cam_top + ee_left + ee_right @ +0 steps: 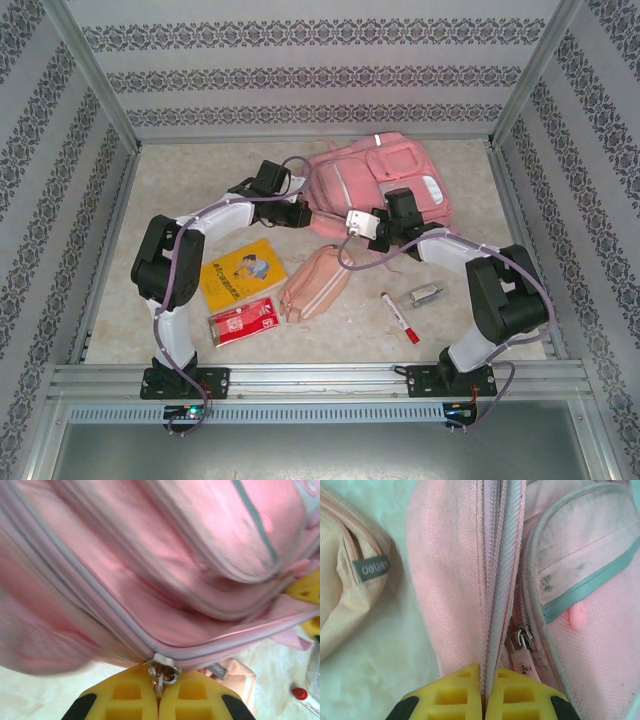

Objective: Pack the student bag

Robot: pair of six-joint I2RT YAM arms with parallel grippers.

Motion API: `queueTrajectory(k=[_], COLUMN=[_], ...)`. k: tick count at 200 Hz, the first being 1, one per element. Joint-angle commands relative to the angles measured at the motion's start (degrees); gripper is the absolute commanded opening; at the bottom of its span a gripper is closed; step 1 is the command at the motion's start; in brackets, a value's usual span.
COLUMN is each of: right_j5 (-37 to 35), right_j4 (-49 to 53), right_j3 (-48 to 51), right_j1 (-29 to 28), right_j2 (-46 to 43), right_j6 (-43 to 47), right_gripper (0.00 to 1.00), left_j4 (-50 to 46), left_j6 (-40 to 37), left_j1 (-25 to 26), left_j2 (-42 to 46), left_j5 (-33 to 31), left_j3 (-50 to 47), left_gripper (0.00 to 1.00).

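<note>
I count one student bag (385,175), one pouch (315,283) and one yellow booklet (243,272). I also see one red box (242,321), one marker (400,318) and one small clear plastic item (426,295).

Bright, even light comes from above; shadows on the pale marbled tabletop (180,190) are short and soft. The overhead view is sharp, a little washed out. The left wrist view blurs the large pink fabric backpack (150,580), most toward the left side; the right wrist view shows the weave sharply.
</note>
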State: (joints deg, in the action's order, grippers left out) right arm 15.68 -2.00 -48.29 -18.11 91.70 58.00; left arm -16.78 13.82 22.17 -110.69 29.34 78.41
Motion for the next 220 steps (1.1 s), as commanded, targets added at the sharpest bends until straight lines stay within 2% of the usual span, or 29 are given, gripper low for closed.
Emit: queueTrajectory(k=[1, 6, 16, 35, 52, 66, 87, 110, 123, 136, 149, 163, 205, 220], right_j5=[-3.79, -3.06, -1.19, 6.55, 14.12, 17.90, 19.27, 19.50, 16.76, 14.46, 14.74, 15.16, 7.50, 5.06], right_j4=[3.22, 3.36, 3.45, 4.47, 6.38, 5.38, 0.29, -3.34, -3.53, -3.57, -1.72, 2.48, 6.64, 8.60], right_j3=[2.14, 2.37, 2.24, 1.49, -0.46, -1.65, -2.13, -3.47, -4.72, -5.61, -6.59, -7.39, -4.58, -4.53], right_j1=[3.98, 4.26, 4.54, 4.54, 3.77, 2.43, 0.80, -0.23, -1.53, -2.70, -3.24, -3.46, -3.29, -2.54], right_j2=[-1.76, -2.02, -2.55, -4.18, -5.63, -6.12, -5.56, -3.01, -1.12, 0.77, 2.42, 3.51, 3.16, 2.83], right_j6=[4.05, 4.35, 3.73, -0.34, -4.66, -8.94, -14.10, -17.02, -16.87, -16.17, -14.67, -11.77, -4.71, -2.59], right_gripper=[0.00, 0.00, 0.18, 0.35, 0.45, 0.49, 0.57, 0.59, 0.59, 0.58, 0.47, 0.29, 0.00, 0.00], left_j4=[-3.33, -3.79, -4.43, -5.01, -3.96, -3.05, -3.09, -2.46, -1.82, -1.19, -1.74, -3.41, -5.96, -6.95], left_j6=[-1.52, -2.09, -3.23, -5.09, -3.02, -1.06, -0.78, 0.07, 0.56, 0.67, -0.38, -2.01, -4.59, -6.21], left_j1=[-4.42, -4.34, -3.51, -0.67, 1.10, 2.39, 4.33, 5.36, 5.73, 6.06, 5.93, 5.08, 0.07, -1.48], left_j2=[0.71, 0.30, -0.29, -0.40, -0.31, 0.05, 0.95, 1.39, 1.43, 1.58, 1.93, 2.68, 4.03, 4.24], left_j5=[-7.65, -6.84, -4.56, -1.61, 2.90, 5.11, 5.89, 7.35, 8.23, 9.01, 9.54, 8.98, 11.97, 12.47], left_j3=[2.91, 3.63, 4.89, 5.93, 6.14, 6.14, 6.45, 6.42, 5.91, 5.19, 4.73, 4.45, 3.59, 3.38], left_gripper=[0.00, 0.00, 0.00, 0.00, 0.00, 0.00, 0.00, 0.00, 0.00, 0.00, 0.00, 0.00, 0.00, 0.00])
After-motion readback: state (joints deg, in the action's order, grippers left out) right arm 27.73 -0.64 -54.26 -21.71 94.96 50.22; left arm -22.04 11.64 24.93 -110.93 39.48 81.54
